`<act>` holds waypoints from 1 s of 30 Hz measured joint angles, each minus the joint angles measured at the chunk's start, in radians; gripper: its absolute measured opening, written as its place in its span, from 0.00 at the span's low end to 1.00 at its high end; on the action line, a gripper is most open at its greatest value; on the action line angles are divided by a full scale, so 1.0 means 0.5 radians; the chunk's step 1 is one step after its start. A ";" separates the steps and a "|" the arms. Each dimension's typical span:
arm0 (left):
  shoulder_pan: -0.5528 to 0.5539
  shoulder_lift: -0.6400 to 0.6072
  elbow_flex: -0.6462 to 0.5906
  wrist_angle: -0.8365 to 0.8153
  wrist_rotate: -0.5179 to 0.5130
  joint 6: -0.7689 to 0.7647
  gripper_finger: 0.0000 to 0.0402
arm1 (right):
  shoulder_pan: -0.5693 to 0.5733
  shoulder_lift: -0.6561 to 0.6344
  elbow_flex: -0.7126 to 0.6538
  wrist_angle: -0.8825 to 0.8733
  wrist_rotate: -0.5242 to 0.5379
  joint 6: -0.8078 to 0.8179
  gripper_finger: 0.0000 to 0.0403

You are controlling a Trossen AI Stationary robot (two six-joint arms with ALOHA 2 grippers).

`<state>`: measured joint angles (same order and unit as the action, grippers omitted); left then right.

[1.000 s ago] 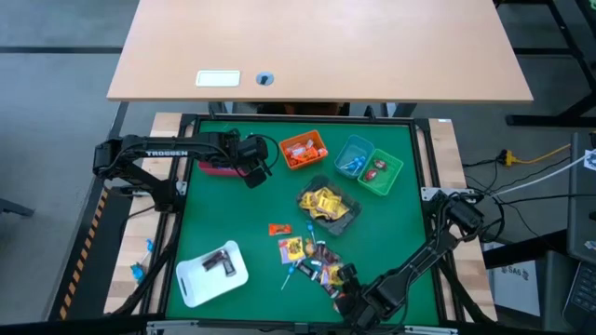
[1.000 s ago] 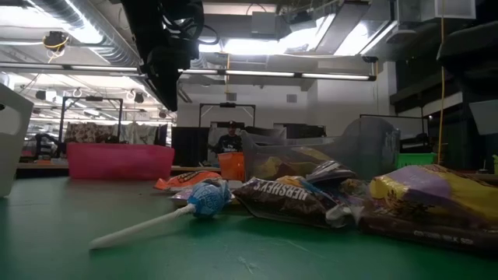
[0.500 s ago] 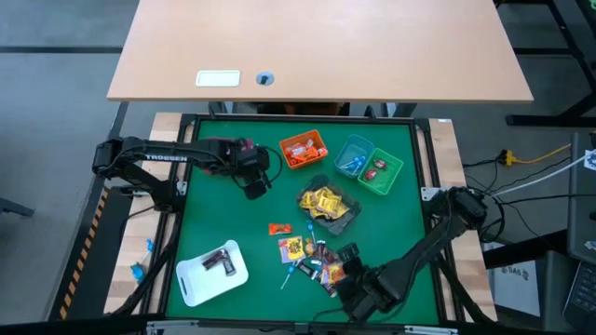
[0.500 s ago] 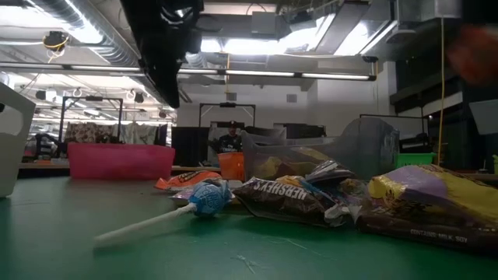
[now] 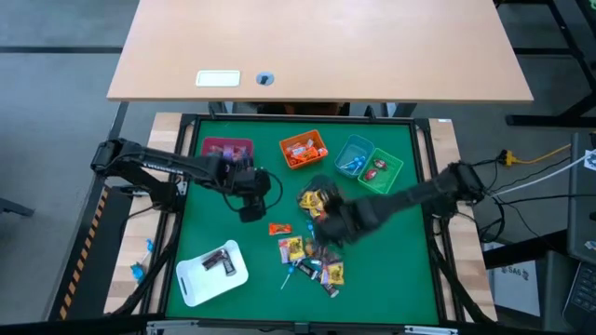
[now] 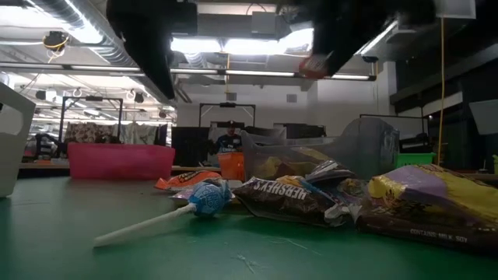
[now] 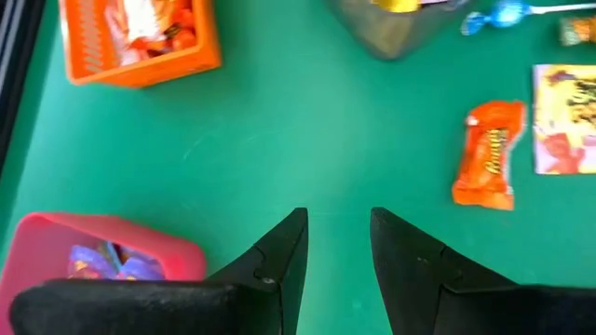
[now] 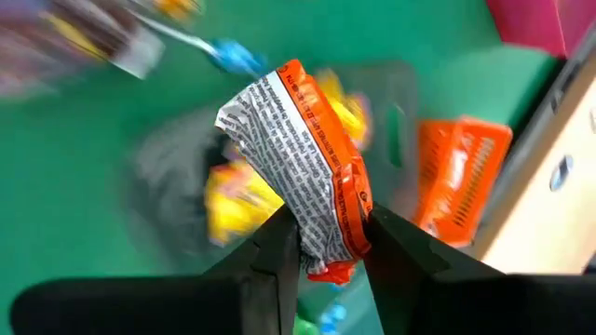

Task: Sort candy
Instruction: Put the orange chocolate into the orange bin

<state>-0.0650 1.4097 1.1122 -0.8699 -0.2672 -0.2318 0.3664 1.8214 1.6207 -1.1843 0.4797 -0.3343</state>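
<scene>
My right pincer (image 8: 331,244) is clamped on an orange-red candy packet (image 8: 303,163), which stands up between the two fingers, its crimped silver side facing the wrist camera. In the high view this pincer (image 5: 328,223) hangs over the middle of the green bench (image 5: 400,251), just beside the grey bin (image 5: 346,216) with yellow sweets. My left pincer (image 7: 335,244) holds nothing, its fingers a narrow gap apart over bare green; a second orange packet (image 7: 490,154) lies well off to one side of it, with the pink bin (image 7: 98,261) and the orange bin (image 7: 140,37) near. The rest of the candy pile (image 5: 312,261) lies loose on the bench, beside the white tray (image 5: 191,279).
</scene>
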 joint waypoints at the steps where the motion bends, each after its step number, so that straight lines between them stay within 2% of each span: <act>1: -0.023 0.000 0.000 0.001 0.000 -0.001 0.27 | -0.075 0.000 0.000 0.002 0.000 -0.070 0.26; 8: -0.171 0.000 0.000 0.063 0.000 -0.003 0.27 | -0.590 0.000 0.000 0.091 -0.006 -0.420 0.26; 15: -0.274 0.000 -0.001 0.281 -0.001 -0.003 0.27 | -1.009 0.000 0.000 0.373 -0.231 -0.508 0.26; 20: -0.321 0.000 0.000 0.376 -0.001 -0.003 0.27 | -1.200 0.000 0.000 0.609 -0.392 -0.509 0.26; 24: -0.353 0.000 0.000 0.399 -0.001 -0.004 0.27 | -1.308 0.002 0.000 0.797 -0.598 -0.497 0.26; 30: -0.424 0.015 0.000 0.499 -0.002 -0.003 0.27 | -1.399 0.002 0.001 0.894 -0.839 -0.490 0.26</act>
<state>-0.2769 1.4174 1.1122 -0.6204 -0.2680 -0.2333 -0.3329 1.8225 1.6211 -0.7373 0.0604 -0.5795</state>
